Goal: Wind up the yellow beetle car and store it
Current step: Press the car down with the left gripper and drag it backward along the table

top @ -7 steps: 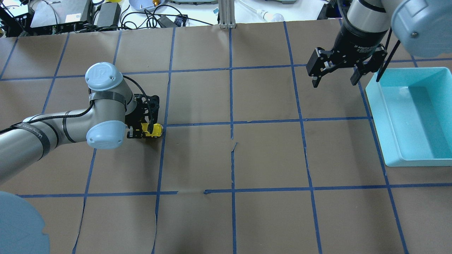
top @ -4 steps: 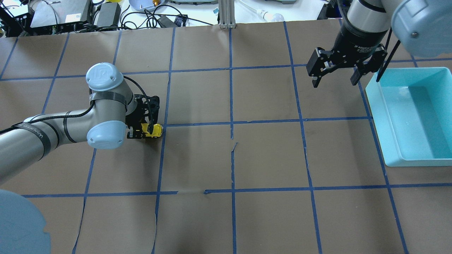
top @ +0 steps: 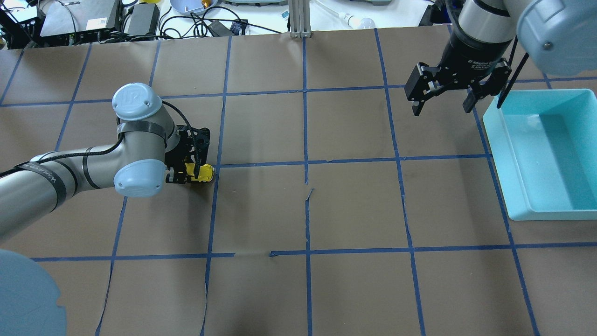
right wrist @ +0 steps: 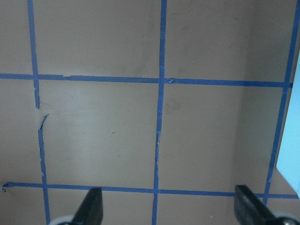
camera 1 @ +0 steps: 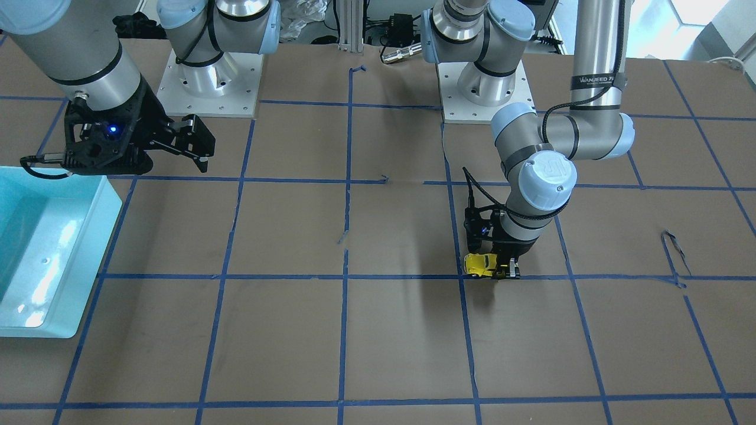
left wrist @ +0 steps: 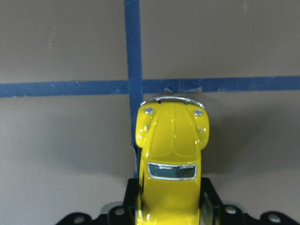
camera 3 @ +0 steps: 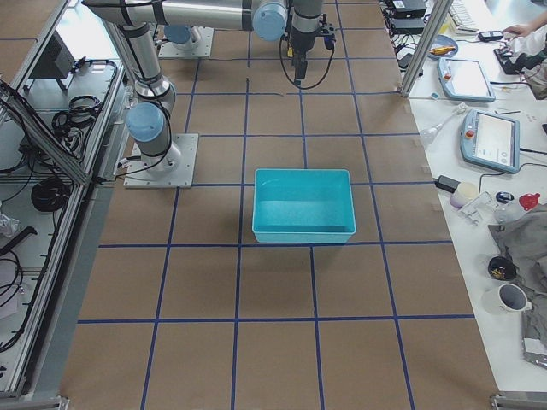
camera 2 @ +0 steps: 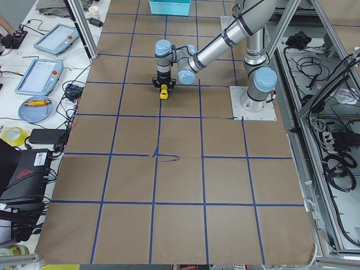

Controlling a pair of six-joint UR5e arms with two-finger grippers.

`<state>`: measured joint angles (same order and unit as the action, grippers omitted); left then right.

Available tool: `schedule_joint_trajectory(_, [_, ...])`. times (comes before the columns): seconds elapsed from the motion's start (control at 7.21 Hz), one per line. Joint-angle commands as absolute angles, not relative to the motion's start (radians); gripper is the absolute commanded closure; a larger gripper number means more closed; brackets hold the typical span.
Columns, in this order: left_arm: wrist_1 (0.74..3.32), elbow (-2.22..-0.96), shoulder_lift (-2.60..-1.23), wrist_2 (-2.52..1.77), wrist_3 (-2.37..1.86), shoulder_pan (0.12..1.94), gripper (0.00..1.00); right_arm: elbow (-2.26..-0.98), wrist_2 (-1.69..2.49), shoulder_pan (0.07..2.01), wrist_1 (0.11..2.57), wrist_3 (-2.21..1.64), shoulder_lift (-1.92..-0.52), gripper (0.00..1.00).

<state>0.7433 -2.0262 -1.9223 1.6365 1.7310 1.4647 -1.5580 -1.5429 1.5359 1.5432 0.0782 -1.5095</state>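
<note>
The yellow beetle car (top: pixel 201 173) sits on the brown table at a blue tape crossing, left of centre. It also shows in the front view (camera 1: pixel 482 264), the left side view (camera 2: pixel 163 91) and the left wrist view (left wrist: pixel 172 154), nose toward the tape crossing. My left gripper (top: pixel 189 176) is shut on the car's rear, low at the table; in the front view it (camera 1: pixel 502 270) grips the car's back. My right gripper (top: pixel 442 106) is open and empty, high at the far right, beside the teal bin (top: pixel 578 98). Its fingertips (right wrist: pixel 91 206) show spread wide.
The teal bin (camera 1: pixel 106 195) stands at the table's right edge in the overhead view and looks empty. Cables and equipment (top: pixel 130 18) lie beyond the far edge. Blue tape lines grid the brown paper; some tape is torn near the middle (top: pixel 308 193).
The left gripper and the car have stayed in place. The right arm has not visibly moved.
</note>
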Motion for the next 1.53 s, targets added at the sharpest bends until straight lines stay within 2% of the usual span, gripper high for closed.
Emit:
schedule_joint_trajectory(0.0, [0.745,-2.034,-1.921,1.634,1.765,1.412,0.96,-1.559,-1.543,1.536,1.543,0.078,-1.509,0.0])
schedule_joint_trajectory(1.39, [0.742,-2.02,-1.924,1.631,2.009,1.235,0.94,-1.559,-1.543,1.536,1.543,0.078,-1.509,0.0])
